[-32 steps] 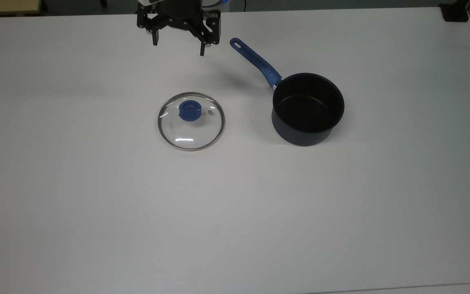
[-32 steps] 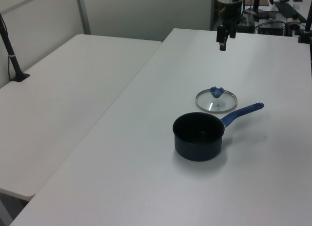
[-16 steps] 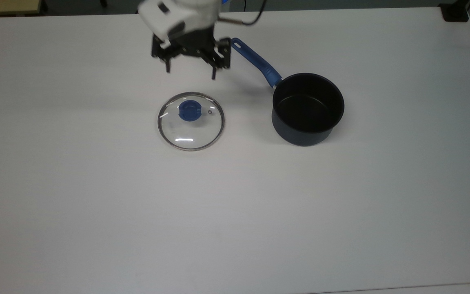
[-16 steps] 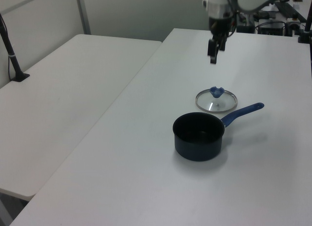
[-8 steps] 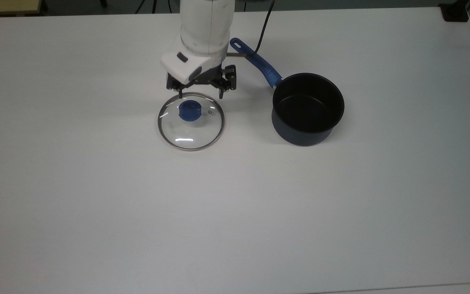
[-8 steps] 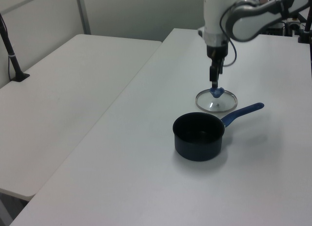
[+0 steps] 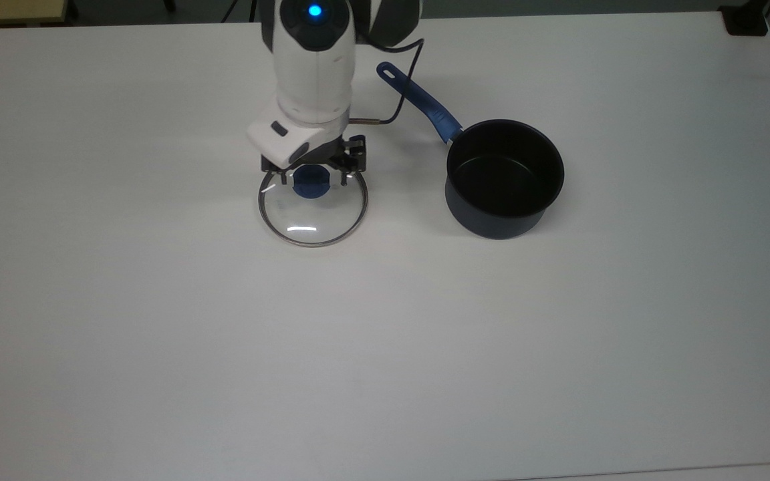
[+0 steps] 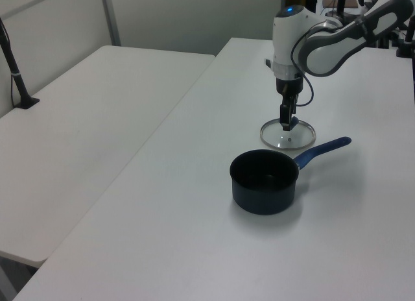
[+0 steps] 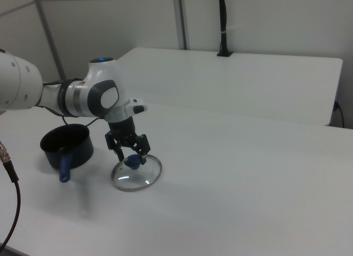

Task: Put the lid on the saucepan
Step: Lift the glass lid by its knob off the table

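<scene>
We hold the claw [image 9: 131, 155] spread wide astride the lid [image 7: 312, 214] knob, so next we judge it must close, then lift toward the saucepan [image 7: 504, 177].

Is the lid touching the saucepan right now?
Apart. The top view shows bare table between the lid and the saucepan, which sits off to the top view's right.

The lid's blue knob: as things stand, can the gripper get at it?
Probably yes. The gripper hangs right over the knob of the lid, fingers spread to either side, with the knob between them. The saucepan stands well apart.
</scene>
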